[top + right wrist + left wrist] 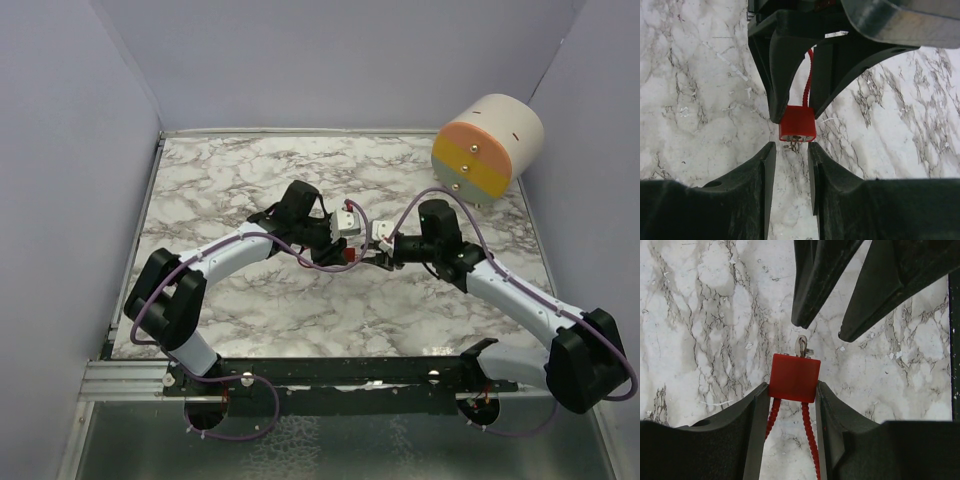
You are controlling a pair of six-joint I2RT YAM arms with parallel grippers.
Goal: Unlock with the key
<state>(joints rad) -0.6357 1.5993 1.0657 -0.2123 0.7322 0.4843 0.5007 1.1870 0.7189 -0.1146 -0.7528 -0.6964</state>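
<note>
A red padlock with a red ribbed cable shackle is clamped between my left gripper's jaws, held above the marble table. A small metal key sticks out of the lock's far end. In the right wrist view the padlock faces me with the key hanging from it. My right gripper is open, its fingertips on either side of the key and not touching it. In the top view the two grippers, left and right, meet tip to tip mid-table.
A cream, orange and yellow cylinder lies on its side at the back right corner. Purple walls enclose the marble table on three sides. A black rail runs along the near edge.
</note>
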